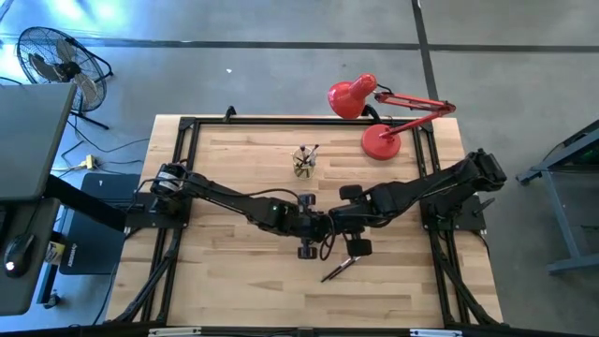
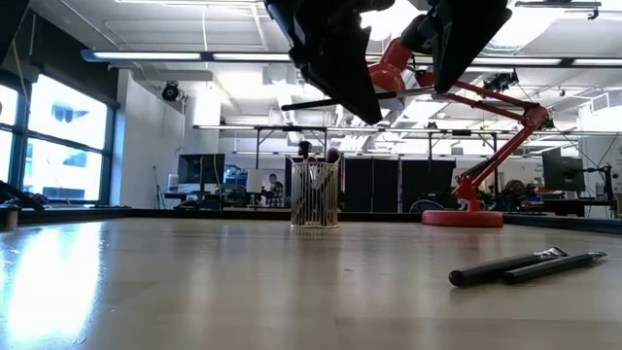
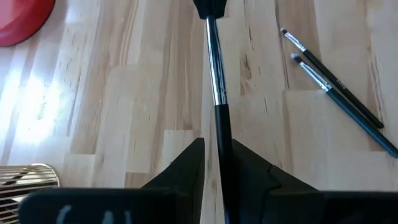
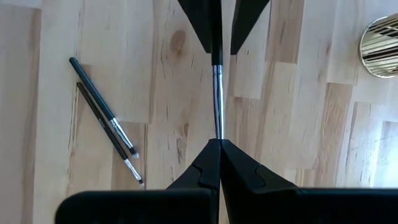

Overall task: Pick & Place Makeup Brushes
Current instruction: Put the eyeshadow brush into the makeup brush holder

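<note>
No readable text, label, brand, number or sign is showing on anything in these views of the table and the room.

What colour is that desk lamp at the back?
Red lamp, clearest in the high view.

Both arms meet over the middle of the worktop [image 1: 234, 290]; the left gripper [image 3: 214, 165] is still partly open around one end of a brush and the right gripper [image 4: 219, 144] pinches the other end, up in the air; two brushes [image 1: 339, 269] lie side by side nearer the front edge; a cup [image 1: 304, 162] holding brushes stands toward the back; a lamp [image 1: 382, 140] stands to its right
</note>
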### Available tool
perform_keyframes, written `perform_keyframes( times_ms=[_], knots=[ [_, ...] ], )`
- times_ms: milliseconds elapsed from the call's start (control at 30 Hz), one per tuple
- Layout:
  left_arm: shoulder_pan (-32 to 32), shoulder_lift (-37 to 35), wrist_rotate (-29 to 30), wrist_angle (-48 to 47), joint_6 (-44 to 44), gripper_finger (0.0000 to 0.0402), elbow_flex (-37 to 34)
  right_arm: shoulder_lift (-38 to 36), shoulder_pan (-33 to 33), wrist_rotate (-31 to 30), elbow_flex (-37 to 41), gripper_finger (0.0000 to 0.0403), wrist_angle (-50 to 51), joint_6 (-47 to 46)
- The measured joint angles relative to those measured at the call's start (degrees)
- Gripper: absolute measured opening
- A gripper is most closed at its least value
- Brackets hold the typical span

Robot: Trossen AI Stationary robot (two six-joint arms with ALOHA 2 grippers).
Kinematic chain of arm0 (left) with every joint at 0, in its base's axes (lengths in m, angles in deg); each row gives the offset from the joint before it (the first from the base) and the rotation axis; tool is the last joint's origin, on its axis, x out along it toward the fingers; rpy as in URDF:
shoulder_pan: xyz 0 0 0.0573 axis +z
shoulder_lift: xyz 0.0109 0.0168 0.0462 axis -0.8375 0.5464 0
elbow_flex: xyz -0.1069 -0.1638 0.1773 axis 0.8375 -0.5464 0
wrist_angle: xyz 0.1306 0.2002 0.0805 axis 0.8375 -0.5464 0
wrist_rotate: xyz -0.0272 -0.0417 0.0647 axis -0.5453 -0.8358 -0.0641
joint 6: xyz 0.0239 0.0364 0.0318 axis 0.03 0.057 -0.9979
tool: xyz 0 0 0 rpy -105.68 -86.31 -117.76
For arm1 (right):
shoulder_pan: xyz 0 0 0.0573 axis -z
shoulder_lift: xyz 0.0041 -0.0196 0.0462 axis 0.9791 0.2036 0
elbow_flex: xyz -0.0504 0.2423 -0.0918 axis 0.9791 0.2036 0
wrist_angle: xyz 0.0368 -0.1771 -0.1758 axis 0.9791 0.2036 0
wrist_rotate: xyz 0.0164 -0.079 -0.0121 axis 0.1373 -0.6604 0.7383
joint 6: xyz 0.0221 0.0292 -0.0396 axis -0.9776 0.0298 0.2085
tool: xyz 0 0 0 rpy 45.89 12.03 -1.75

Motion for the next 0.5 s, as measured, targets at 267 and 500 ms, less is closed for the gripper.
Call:
perform_keyframes(
  times_ms=[267,500],
  knots=[
    [0.0,-0.09,-1.83,-2.5,1.42,0.0017,0.17,0.15,0.04,0.32,0.0,0.0,-0.52,-0.04],
    [0.04,-0.11,-2.16,-2.78,2.88,0.0009,0.17,0.15,0.0,-1.05,0.07,0.0004,-1.38,-2.65]
  ],
)
